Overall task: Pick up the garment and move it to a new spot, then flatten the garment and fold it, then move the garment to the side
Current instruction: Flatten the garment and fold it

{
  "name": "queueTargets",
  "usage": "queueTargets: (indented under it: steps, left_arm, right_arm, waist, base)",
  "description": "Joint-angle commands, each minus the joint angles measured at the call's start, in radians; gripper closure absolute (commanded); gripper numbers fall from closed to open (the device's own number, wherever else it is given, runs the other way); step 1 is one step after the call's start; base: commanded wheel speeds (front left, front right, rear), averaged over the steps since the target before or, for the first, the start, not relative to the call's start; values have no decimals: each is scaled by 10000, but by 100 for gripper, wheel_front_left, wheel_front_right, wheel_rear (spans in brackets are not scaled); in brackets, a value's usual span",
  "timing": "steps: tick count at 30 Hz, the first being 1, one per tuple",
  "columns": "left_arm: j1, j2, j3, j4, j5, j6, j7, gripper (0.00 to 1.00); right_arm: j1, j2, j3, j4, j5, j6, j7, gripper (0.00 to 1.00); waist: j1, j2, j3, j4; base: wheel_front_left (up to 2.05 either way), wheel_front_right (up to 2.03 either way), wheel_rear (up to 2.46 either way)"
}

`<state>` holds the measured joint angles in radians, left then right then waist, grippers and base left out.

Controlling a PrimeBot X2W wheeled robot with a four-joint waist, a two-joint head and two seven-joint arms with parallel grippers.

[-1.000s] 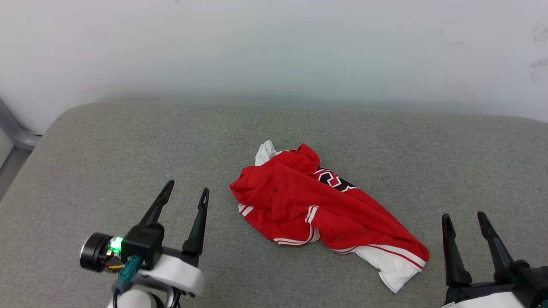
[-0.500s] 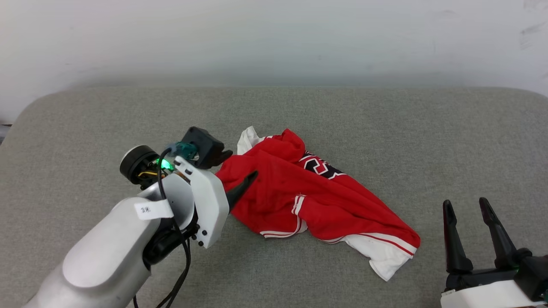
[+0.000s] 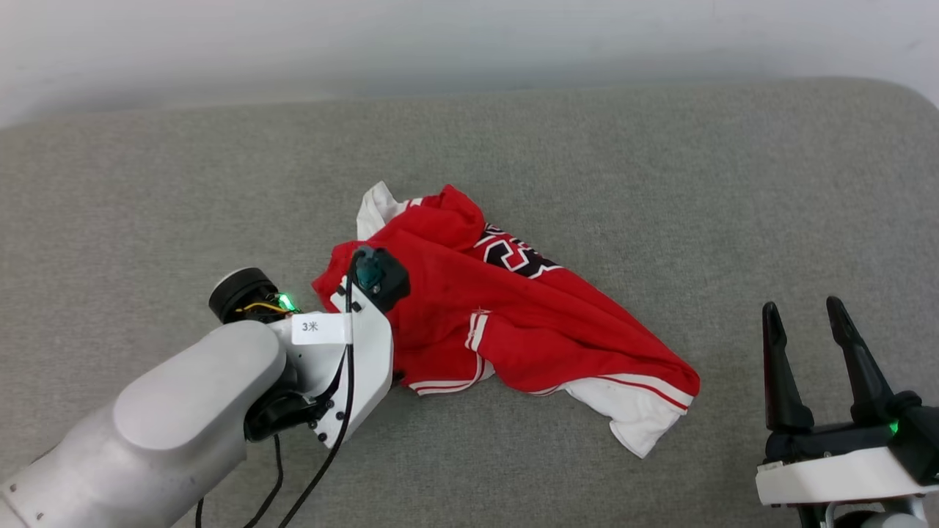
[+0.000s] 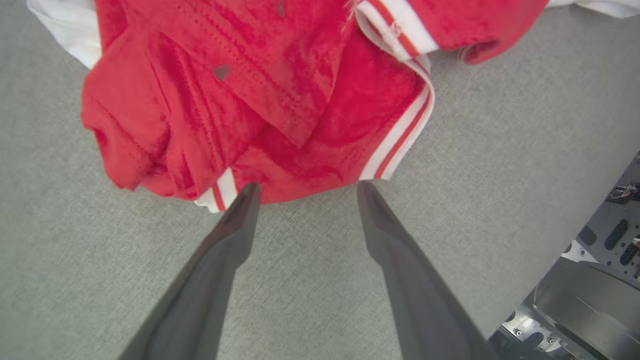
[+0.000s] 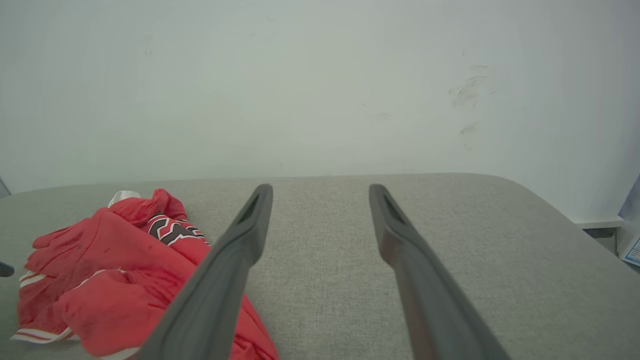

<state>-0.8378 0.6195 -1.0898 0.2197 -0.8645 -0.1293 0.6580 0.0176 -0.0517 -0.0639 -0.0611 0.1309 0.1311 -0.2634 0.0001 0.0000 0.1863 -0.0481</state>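
Note:
The garment [image 3: 513,315] is a red jersey with white sleeves, striped trim and black lettering, lying crumpled on the grey padded surface [image 3: 660,183]. My left arm's wrist [image 3: 356,345] hangs over the garment's left end and hides its own fingers in the head view. In the left wrist view my left gripper [image 4: 306,186] is open and points down, its two tips at the striped hem of the garment [image 4: 280,100] with only a short stretch of hem between them. My right gripper [image 3: 801,305] stands open and empty, right of the garment's white sleeve. The right wrist view shows my right gripper [image 5: 320,187] open, with the garment [image 5: 115,270] at lower left.
A white wall [image 5: 320,75] rises behind the surface. The surface's rounded right corner [image 5: 550,200] drops off toward a gap. Part of my own base [image 4: 590,300] shows at the lower right of the left wrist view.
My left arm has reached forward and turned its gripper down onto the garment's left end. The head camera has tilted down and shifted. The right gripper has moved a little farther from the garment, and the garment has stayed put.

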Motion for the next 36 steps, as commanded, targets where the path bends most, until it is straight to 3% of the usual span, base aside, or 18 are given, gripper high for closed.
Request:
queueTargets:
  steps: [1, 9, 18, 19, 20, 26, 32, 36]
  left_arm:
    - [-255, -2, -424, 218, -149, 1, 30, 0]
    - [-696, -172, -1638, 1109, -443, 3, -168, 0]
    - [-310, -319, -2068, 1577, -404, 20, 126, 2]
    - [-242, -297, -2076, 1547, -318, 20, 98, 64]
    - [-228, -285, -2074, 1537, -263, 20, -26, 100]
    - [-927, -46, -1921, 1684, -73, 12, -1680, 100]
    - [-1318, 538, -1628, 1555, 7, 37, -3150, 100]
    - [-1223, 1159, -1319, 1110, 114, 472, -3651, 100]
  right_arm:
    - [-240, 26, -1, -52, 11, -7, -20, 0]
    - [-586, 26, 57, -102, 62, -7, -20, 0]
    - [-696, 26, 59, -88, 93, -8, -20, 0]
    - [-689, 26, 47, -81, 94, -8, -20, 0]
    - [-673, 26, 30, -65, 84, -8, -20, 0]
    - [-456, 28, -35, 12, 14, -7, -20, 0]
    - [-108, 26, -91, 99, 19, -7, -20, 0]
    - [111, 25, -81, 137, 20, -7, -20, 0]
  waist:
    - [-1, 0, 375, -214]
    - [-1, 0, 959, -431]
    - [-1, 0, 1215, -558]
    - [-1, 0, 1206, -555]
    - [-1, 0, 1174, -538]
    - [-1, 0, 709, -293]
    - [-1, 0, 55, 116]
    - [-1, 0, -338, 393]
  base:
    - [0, 0, 0]
    - [0, 0, 0]
    - [0, 0, 0]
    - [0, 0, 0]
    - [0, 0, 0]
    - [0, 0, 0]
    - [0, 0, 0]
    - [0, 0, 0]
